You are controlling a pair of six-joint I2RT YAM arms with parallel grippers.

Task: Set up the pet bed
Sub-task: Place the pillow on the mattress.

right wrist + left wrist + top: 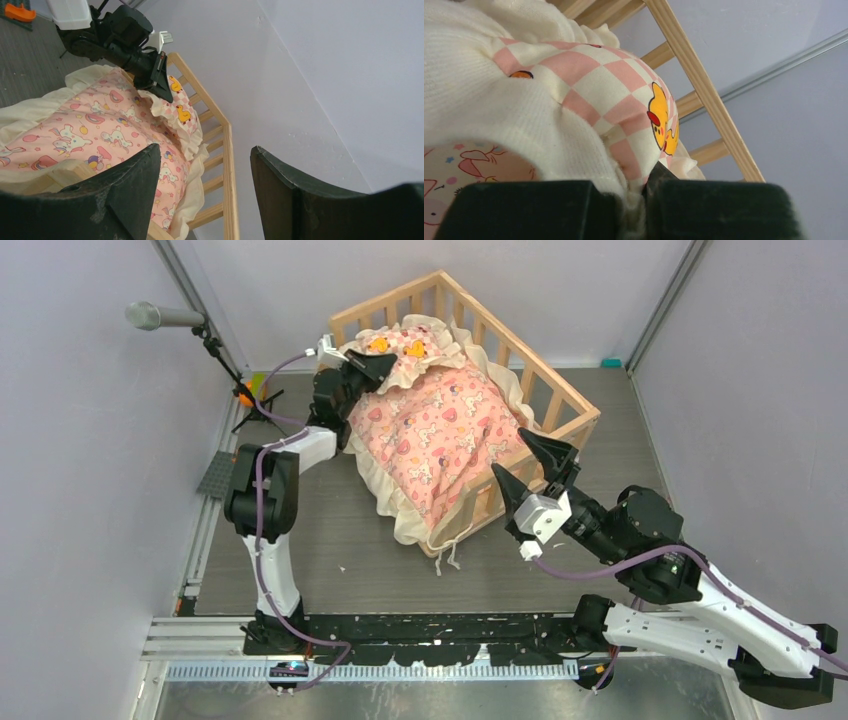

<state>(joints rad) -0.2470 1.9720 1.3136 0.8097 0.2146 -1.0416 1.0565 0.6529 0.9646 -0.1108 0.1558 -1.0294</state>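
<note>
Centrally, at the far side of the dark grey matte surface (pixel 330 540), stands the pet bed (pixel 520 344). It is a rectangular crib-like frame of pale natural wood with slatted railings, set diagonally to the rear wall. Inside it lies the large pink printed cushion (pixel 440 430), made of soft fabric with a cream frill. The frilled near end of the cushion spills past the frame onto the surface. At the far end, on top of the cushion, sits the small pink-and-cream checked pillow (pixel 405 345), printed with yellow ducks and edged in a cream knitted frill. The left fingers (pixel 719 210), black and wedge-shaped, are clenched on that frill at the pillow's edge. The right fingers (pixel 125 195), of the same shape, are spread wide and grasp nothing. They hang over the near right rail of the frame.
</note>
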